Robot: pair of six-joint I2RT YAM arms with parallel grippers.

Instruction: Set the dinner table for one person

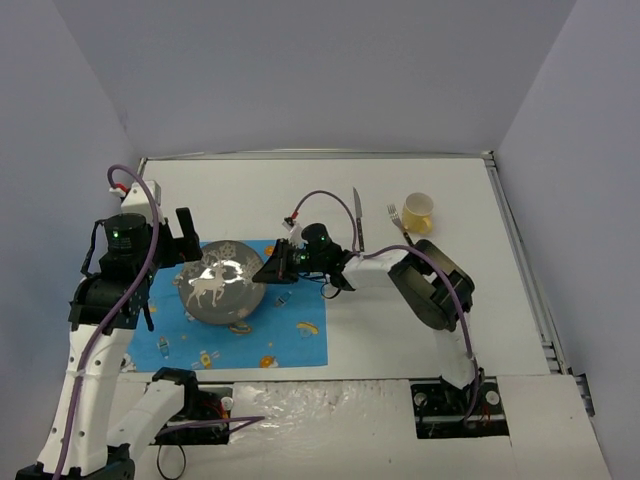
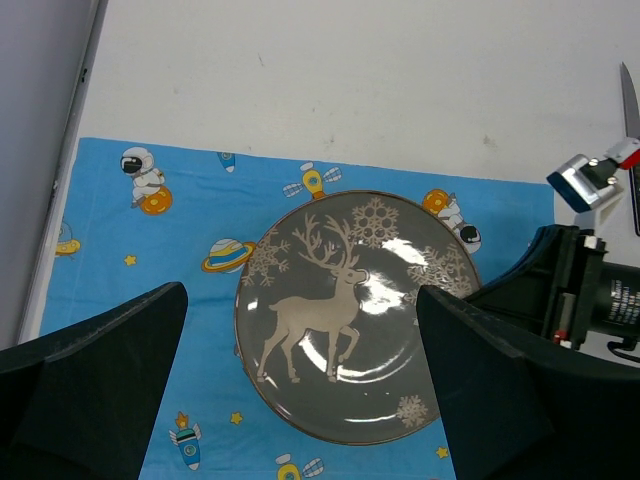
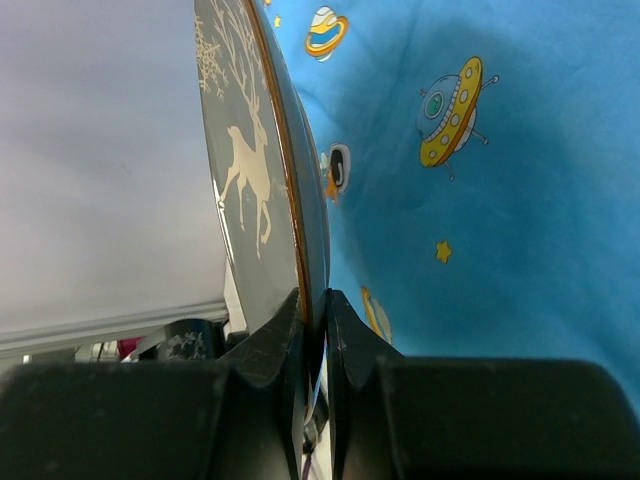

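Right hand, pinching the grey round reindeer plate by its rim, should lay it flat, centred on the blue cartoon-print placemat; left hand hangs wide.

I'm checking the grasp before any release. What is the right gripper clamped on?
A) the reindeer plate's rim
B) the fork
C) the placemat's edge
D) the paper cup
A: the right wrist view shows the right gripper shut on the rim of the plate, while the fork and cup sit apart, farther back.
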